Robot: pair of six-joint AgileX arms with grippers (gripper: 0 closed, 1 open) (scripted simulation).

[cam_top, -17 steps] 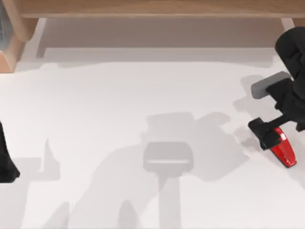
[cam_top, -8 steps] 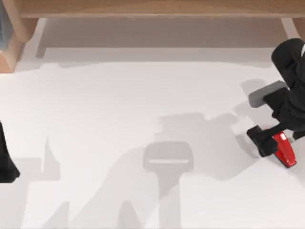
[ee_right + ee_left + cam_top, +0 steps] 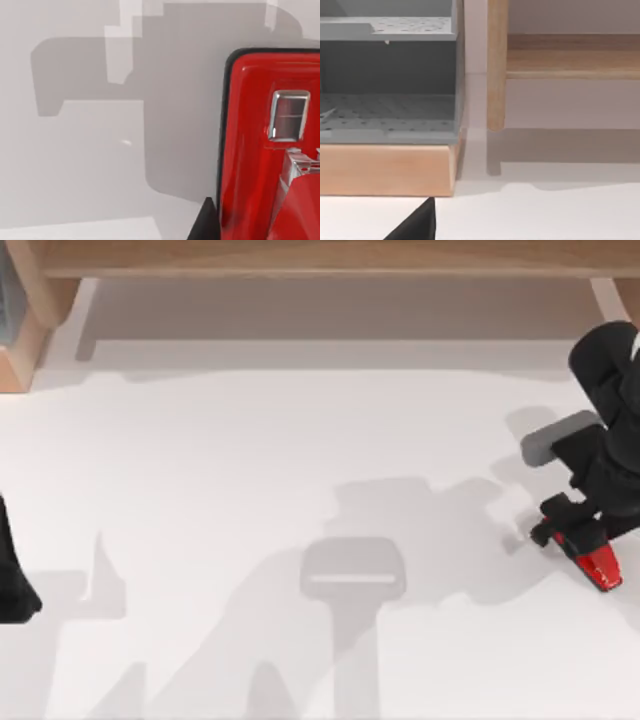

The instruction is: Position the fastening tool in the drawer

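White tabletop (image 3: 200, 460) is stretching under both arms, with a wooden cabinet (image 3: 300, 260) along the far edge. I am bringing my right gripper (image 3: 572, 533) down over the stapler (image 3: 600, 565) at the far right; whether its fingers are clamped on it or not, I cannot tell. I am judging the grasp as the step in hand: centre on the body, squeeze squarely, then lift straight. My left gripper (image 3: 15, 585) is sitting parked at the left edge.
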